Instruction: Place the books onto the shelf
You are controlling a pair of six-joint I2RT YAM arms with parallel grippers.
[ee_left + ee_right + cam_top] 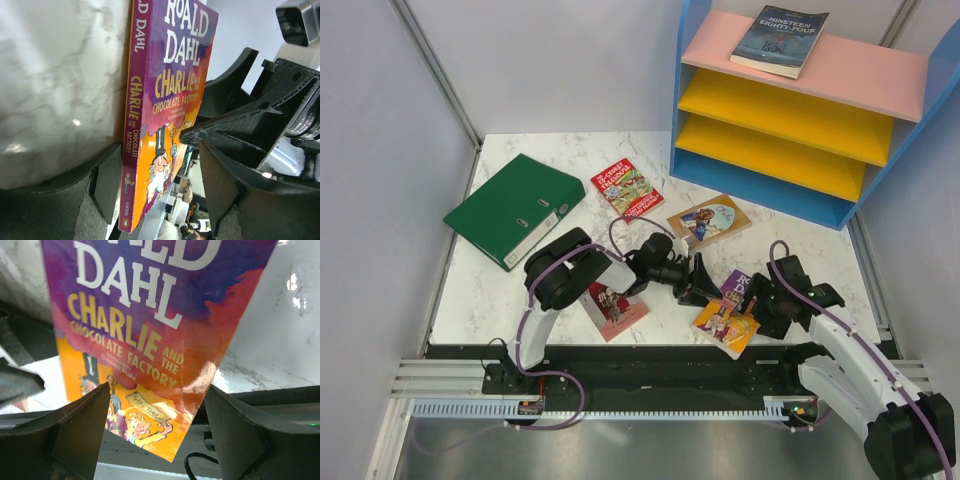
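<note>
The top view alone gives the layout. The shelf (860,70) stands in the upper right of the frame, with the Nineteen Eighty-Four book (780,40) flat on its pink top board, its title readable. On the marble tabletop (480,290) lie the green binder (510,208) at left, the red illustrated book (627,188) and the tan book (708,220) near the centre, and the pink-red book (613,308) beside the left arm. The Roald Dahl book (730,328) sits at lower centre between the left gripper (705,290) and the right gripper (757,300).

The left wrist view shows this book (165,100) nearly edge-on. Its spine reads "CHARLIE AND THE CHOCOLATE FACTORY" and "VIKING". The left gripper (160,200) is open around it: the spine lies against one finger and the other finger stands clear of the cover. A finger of the right gripper (235,125) touches the cover.

The right wrist view faces the cover (150,315), which reads "DAHL" and "CHARLIE AND THE CHOCOLATE FACTORY". The right gripper (157,405) is spread wide, with the book's lower corner between its fingers.
</note>
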